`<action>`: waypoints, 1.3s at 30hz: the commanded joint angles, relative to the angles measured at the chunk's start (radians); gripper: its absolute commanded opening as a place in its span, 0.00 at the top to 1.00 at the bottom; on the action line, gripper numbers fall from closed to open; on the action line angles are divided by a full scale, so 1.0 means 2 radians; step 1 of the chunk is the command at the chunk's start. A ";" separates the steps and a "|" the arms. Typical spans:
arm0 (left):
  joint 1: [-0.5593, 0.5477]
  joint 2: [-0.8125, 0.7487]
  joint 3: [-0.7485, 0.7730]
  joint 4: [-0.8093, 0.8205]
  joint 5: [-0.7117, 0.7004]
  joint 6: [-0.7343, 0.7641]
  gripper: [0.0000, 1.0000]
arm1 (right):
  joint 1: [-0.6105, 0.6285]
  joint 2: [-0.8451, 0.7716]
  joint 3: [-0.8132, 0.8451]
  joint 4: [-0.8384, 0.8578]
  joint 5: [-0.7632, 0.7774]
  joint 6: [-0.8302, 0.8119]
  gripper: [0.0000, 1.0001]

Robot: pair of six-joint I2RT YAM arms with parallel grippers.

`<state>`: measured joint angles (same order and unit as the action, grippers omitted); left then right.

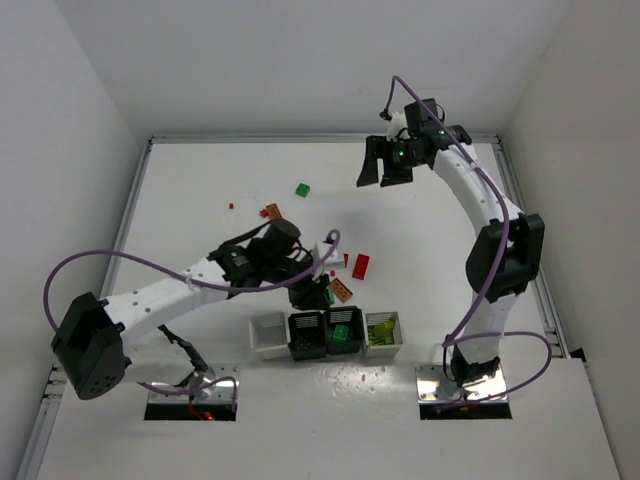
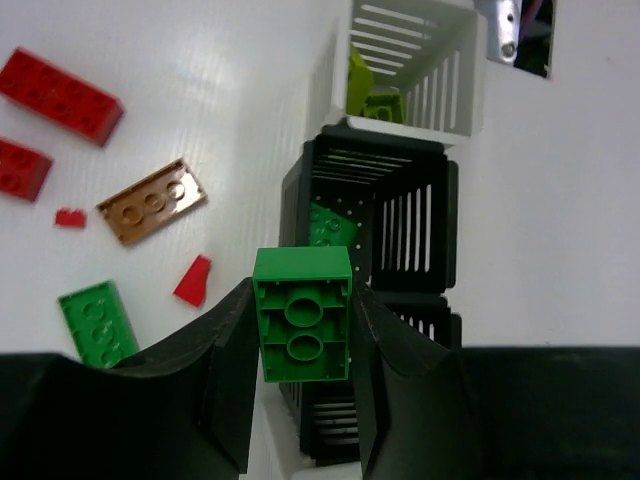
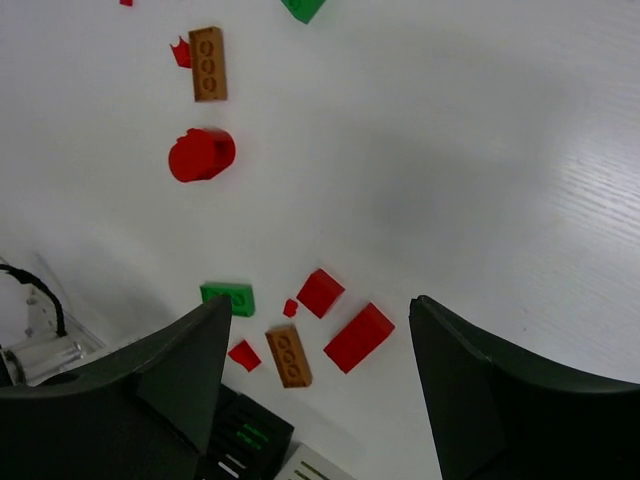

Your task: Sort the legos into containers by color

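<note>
My left gripper (image 1: 306,292) (image 2: 302,330) is shut on a dark green brick (image 2: 302,315), underside facing the camera, held above the table-side edge of the black bins. The containers stand in a row: a white bin (image 1: 268,335), a black bin (image 1: 307,336), a black bin (image 1: 343,331) (image 2: 400,215) holding a green brick (image 2: 330,228), and a white bin (image 1: 383,333) (image 2: 440,75) holding yellow-green bricks (image 2: 372,95). My right gripper (image 1: 385,165) (image 3: 318,305) is open and empty, high over the far table.
Loose legos lie beside the bins: red bricks (image 2: 62,95) (image 3: 358,337), an orange-brown plate (image 2: 152,201), a red wedge (image 2: 193,281) and a green brick (image 2: 97,322). Farther off lie a green brick (image 1: 302,189), an orange-brown plate (image 3: 208,63) and a red cylinder (image 3: 200,155).
</note>
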<state>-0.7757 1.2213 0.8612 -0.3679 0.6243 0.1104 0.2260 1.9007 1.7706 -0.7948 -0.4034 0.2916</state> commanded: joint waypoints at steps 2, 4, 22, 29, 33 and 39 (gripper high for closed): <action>-0.072 0.035 0.036 0.012 -0.056 0.038 0.71 | 0.004 0.020 0.039 0.019 -0.035 -0.002 0.28; -0.095 0.053 0.043 0.012 -0.062 0.038 0.70 | 0.009 0.028 0.050 0.019 -0.030 -0.017 0.28; -0.118 0.078 0.079 0.019 -0.112 0.027 0.36 | 0.050 0.094 0.120 0.015 0.002 -0.094 0.21; 0.051 0.021 0.143 0.015 -0.107 -0.064 0.26 | 0.093 0.143 0.183 0.015 0.021 -0.162 0.21; 0.177 0.014 0.183 -0.037 -0.095 -0.093 0.20 | 0.099 0.201 0.254 0.024 0.037 -0.135 0.21; 0.308 0.010 0.162 -0.057 -0.087 -0.102 0.17 | 0.127 0.266 0.301 0.029 0.037 -0.153 0.17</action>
<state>-0.2283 1.2556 1.2156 -0.4213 0.4084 -0.0551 0.4538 2.3817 2.3104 -0.7631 -0.3401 0.0227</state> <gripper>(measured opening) 0.830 0.822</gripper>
